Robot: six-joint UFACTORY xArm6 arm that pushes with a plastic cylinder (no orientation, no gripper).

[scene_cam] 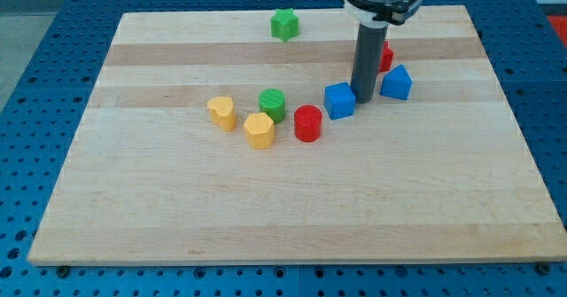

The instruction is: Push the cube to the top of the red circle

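The blue cube (339, 100) sits on the wooden board, just right of and slightly above the red circle (307, 123); a small gap parts them. My tip (363, 99) touches the cube's right side. The rod stands upright and hides most of the red star (384, 58) behind it.
A blue triangular block (396, 83) lies right of my tip. A green circle (272, 105), a yellow hexagon (259, 130) and a yellow heart (222, 113) sit left of the red circle. A green star (284, 24) is near the board's top edge (221, 15).
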